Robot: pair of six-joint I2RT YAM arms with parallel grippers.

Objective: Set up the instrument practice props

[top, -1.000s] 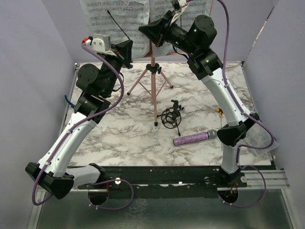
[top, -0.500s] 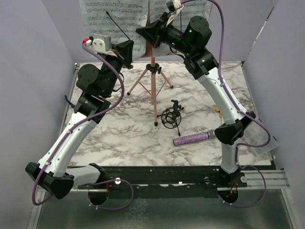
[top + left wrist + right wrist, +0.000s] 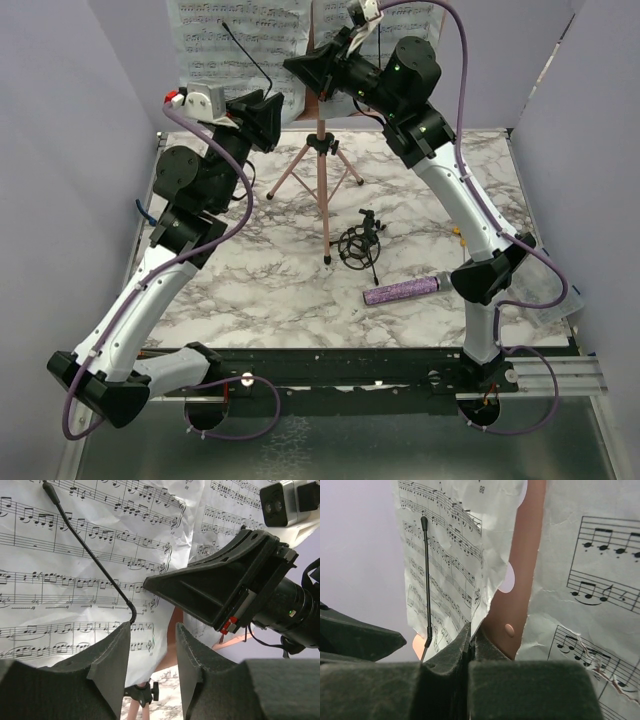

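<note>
pinching the white sheet-music page [image 3: 445, 555] edge-on in the clamped right gripper [image 3: 470, 632] — seemingly to square it on the pink perforated music stand [image 3: 520, 580]; held the left gripper [image 3: 152, 640] parted, empty.

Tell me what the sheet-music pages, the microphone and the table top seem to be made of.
Sheet-music pages: thin matte white paper, creased and torn at edges. Microphone: purple glitter-coated body, probably plastic; greyish head, material unclear. Table top: white, grey-veined marble look, possibly a printed surface.
</note>
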